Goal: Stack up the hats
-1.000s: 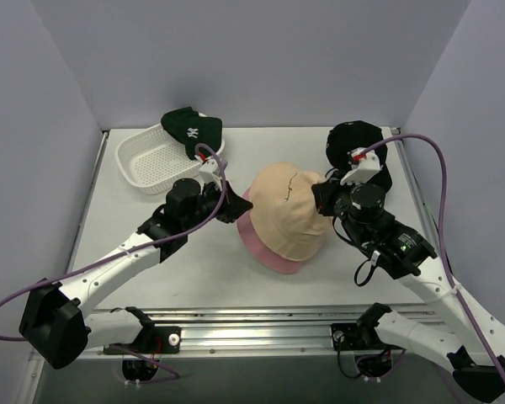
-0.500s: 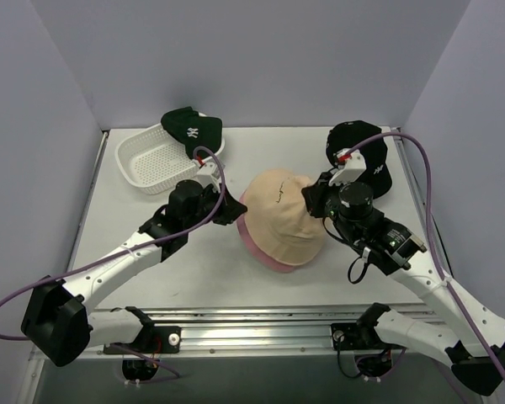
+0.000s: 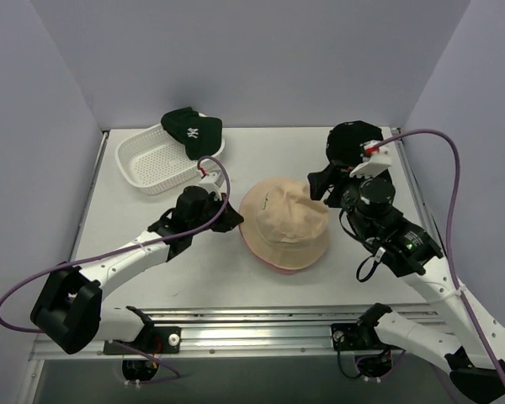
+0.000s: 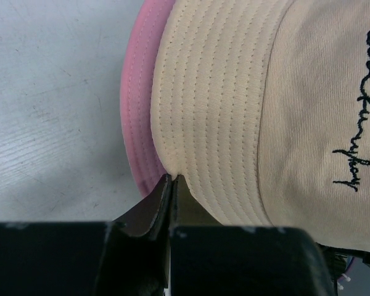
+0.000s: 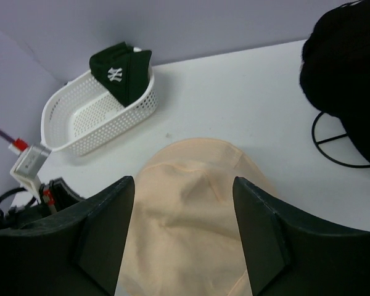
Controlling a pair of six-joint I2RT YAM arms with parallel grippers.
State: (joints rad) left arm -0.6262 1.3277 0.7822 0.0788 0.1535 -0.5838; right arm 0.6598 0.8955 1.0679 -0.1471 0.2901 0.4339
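Tan hat [image 3: 284,220], dark script embroidery [image 4: 359,105], over pink hat [image 4: 139,117]

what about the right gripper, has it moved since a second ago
Yes. The right gripper has come off the tan bucket hat and shifted back toward the black cap.

1. The table [image 3: 261,151] is a pale grey-white slab with walls on three sides; the left wrist view shows faint scuffs on it.
2. A white mesh basket [image 3: 151,164] sits at the back left corner, set at an angle.
3. A pink hat [image 3: 275,267] lies near the middle, only its brim edge showing under a tan hat [image 3: 282,223].
4. A black wire stand [image 5: 314,134] rests its ring base on the back right, well apart from the basket.
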